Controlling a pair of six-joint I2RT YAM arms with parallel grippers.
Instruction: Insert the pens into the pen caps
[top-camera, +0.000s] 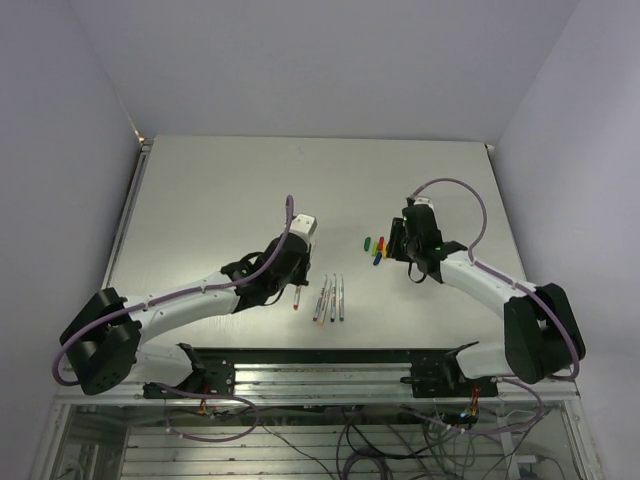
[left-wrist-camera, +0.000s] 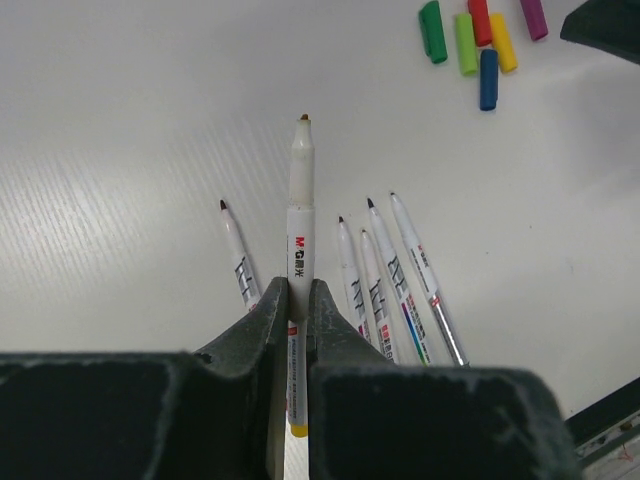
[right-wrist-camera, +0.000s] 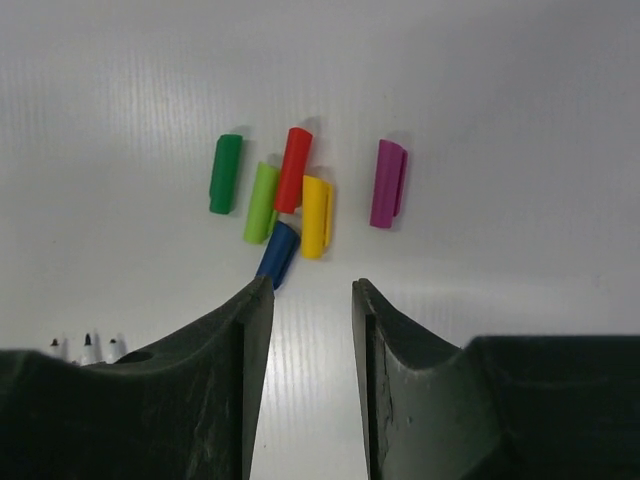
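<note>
My left gripper (left-wrist-camera: 297, 287) is shut on one whitish pen (left-wrist-camera: 300, 190) with a yellow end, its tip pointing away above the table; it shows in the top view (top-camera: 291, 279). Several more pens (left-wrist-camera: 378, 285) (top-camera: 330, 298) lie side by side on the table beneath, right of the left gripper. The caps lie in a loose cluster: green (right-wrist-camera: 226, 173), lime (right-wrist-camera: 261, 202), red (right-wrist-camera: 293, 168), yellow (right-wrist-camera: 316, 215), blue (right-wrist-camera: 278, 253), and magenta (right-wrist-camera: 388, 183) a little apart. My right gripper (right-wrist-camera: 312, 290) is open and empty just short of the blue and yellow caps (top-camera: 398, 240).
The white table (top-camera: 220, 190) has raised edges at the left and back. The caps cluster (top-camera: 376, 246) lies between the two grippers. The right gripper's dark body (left-wrist-camera: 600, 28) shows at the top right of the left wrist view.
</note>
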